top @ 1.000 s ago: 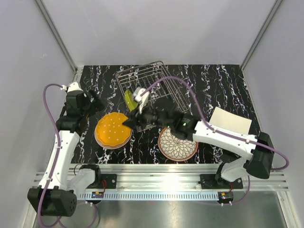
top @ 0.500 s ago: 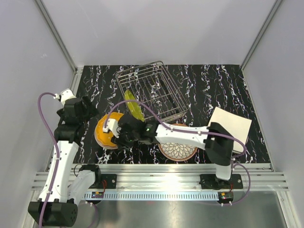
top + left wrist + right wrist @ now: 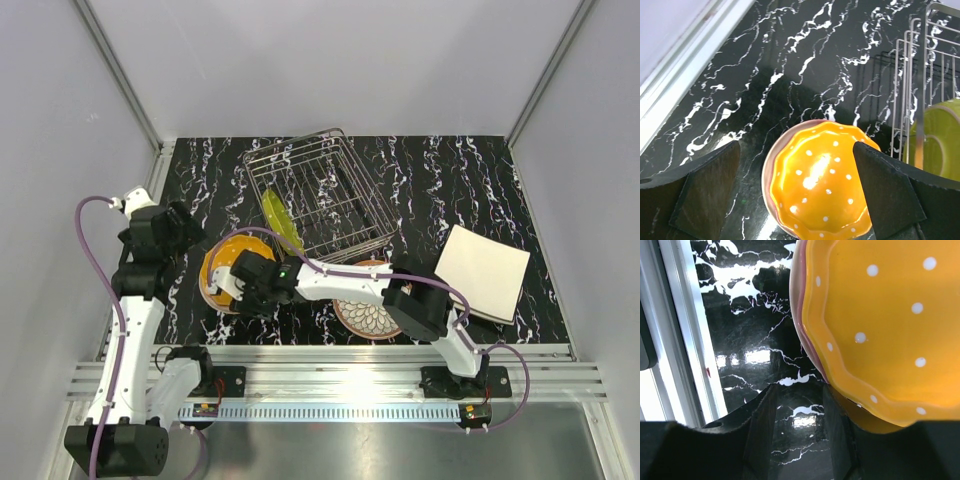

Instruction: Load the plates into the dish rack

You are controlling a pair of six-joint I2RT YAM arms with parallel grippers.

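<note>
An orange white-dotted plate (image 3: 218,258) lies on a pink plate (image 3: 768,176) on the black marble table, left of centre. My right gripper (image 3: 228,286) is low at this stack's near edge, open. Only table shows between its fingers (image 3: 760,425), and the orange plate's (image 3: 880,315) rim juts over the right finger. My left gripper (image 3: 797,200) hovers wide open to the left of the orange plate (image 3: 825,185). The wire dish rack (image 3: 325,195) stands behind, with a lime-green plate (image 3: 281,220) on edge at its left end. My right arm partly covers a brown-rimmed petal plate (image 3: 362,316).
Cream squarish plates (image 3: 484,270) lie stacked at the right of the table. The rack's wire side (image 3: 907,100) and the lime-green plate (image 3: 940,140) are just right of my left gripper. An aluminium rail (image 3: 677,330) runs along the near table edge.
My right arm has come down at the orange plate's near edge. My left arm drew back slightly to the left.
</note>
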